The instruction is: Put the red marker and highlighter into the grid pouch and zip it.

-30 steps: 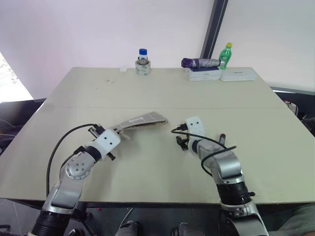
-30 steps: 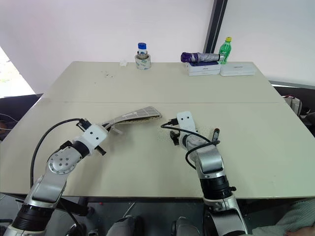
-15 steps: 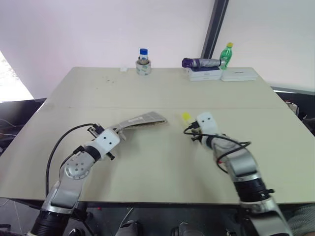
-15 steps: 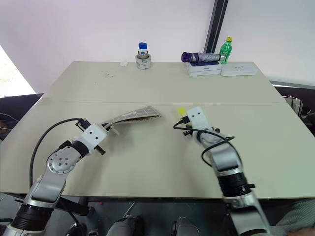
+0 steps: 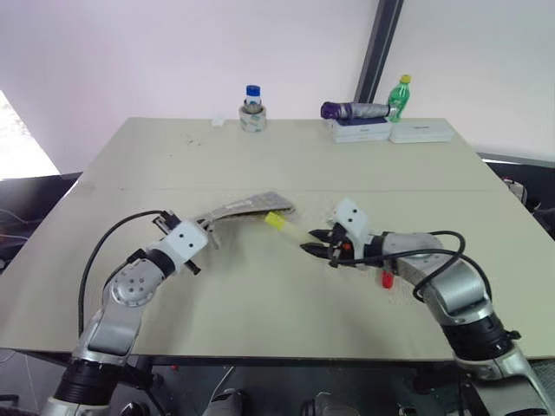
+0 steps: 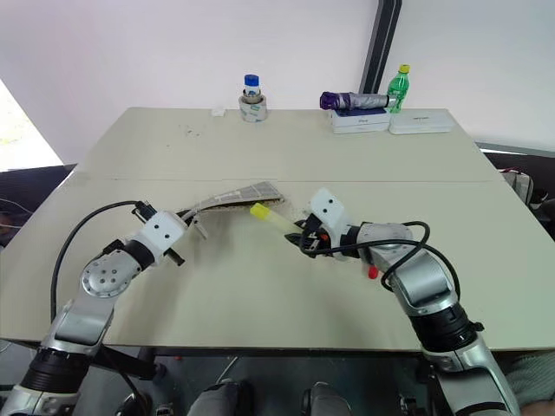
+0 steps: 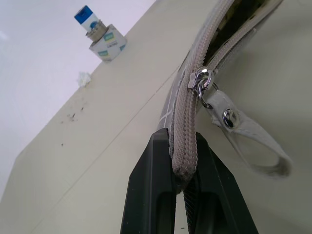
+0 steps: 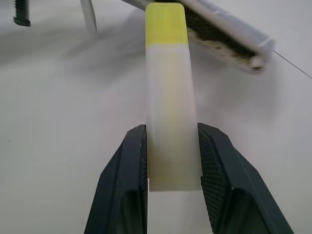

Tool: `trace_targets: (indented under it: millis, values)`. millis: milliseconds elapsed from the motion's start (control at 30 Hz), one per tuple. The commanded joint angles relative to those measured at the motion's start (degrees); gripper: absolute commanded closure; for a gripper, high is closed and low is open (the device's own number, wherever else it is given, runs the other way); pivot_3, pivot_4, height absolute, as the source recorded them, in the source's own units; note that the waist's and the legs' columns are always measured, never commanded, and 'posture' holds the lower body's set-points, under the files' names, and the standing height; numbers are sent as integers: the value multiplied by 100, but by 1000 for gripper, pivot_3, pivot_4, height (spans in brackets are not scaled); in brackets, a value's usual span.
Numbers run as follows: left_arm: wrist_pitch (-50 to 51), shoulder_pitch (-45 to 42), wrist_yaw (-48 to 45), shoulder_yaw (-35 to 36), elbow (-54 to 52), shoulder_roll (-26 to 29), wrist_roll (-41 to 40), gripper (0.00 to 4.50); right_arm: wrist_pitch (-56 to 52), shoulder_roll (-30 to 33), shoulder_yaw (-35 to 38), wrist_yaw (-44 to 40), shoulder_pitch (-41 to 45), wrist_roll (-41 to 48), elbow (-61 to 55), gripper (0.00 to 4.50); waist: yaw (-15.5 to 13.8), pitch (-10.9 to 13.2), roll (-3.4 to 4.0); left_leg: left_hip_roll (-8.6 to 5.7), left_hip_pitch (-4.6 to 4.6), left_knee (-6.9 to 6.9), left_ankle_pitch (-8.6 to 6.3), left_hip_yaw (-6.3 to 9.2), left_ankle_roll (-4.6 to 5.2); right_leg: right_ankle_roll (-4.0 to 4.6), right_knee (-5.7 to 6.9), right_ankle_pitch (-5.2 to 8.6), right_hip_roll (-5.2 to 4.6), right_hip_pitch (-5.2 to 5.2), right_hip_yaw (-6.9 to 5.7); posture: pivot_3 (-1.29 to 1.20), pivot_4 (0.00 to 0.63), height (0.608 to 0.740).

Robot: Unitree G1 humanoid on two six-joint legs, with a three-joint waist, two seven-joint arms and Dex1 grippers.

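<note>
Red shows at the near right, where the red marker [image 5: 387, 278] lies flat on the table [image 5: 286, 165] beside the right arm. Nothing holds it.

A little farther in, the right gripper [image 8: 168, 161] has its two black fingers closed on the back end of the highlighter [image 6: 276, 219]. The highlighter's long side points left and far, yellow cap first, toward the open mouth of the grid pouch [image 5: 247, 209]. The cap is near the mouth but not inside yet. I think the next move is to push it along its own length into that gap.

On the left, the left gripper [image 7: 181, 178] is closed tight on the end of the pouch's zipper edge, just by the pull loop [image 7: 246, 139], and holds that end up. The mouth looks dark, and I cannot tell if anything is in it.

Far back stand a small jar [image 5: 251, 113], a green bottle [image 5: 398, 95] and flat white boxes [image 5: 390, 132].
</note>
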State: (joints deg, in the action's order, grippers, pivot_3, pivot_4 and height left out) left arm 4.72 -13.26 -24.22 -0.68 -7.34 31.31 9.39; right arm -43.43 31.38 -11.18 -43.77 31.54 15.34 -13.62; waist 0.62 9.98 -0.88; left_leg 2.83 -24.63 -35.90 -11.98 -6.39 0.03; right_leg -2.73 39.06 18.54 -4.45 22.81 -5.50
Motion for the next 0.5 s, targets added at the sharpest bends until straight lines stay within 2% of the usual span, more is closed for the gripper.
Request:
trace_targets:
  millis: [33,500]
  values:
    - [-115,-10,-49,-6,-361,-20,-67,4500,188,-67,-101,72,128,-153,54,3636,-3,0,0,0,0,0,0,0,0,0,0,0,0,0,0,0,150,737]
    - [-672,95,-247,-345,-307,255,402,4500,113,-329,-61,152,424,-94,244,3636,2,0,0,0,0,0,0,0,0,0,0,0,-1,0,0,0,150,737]
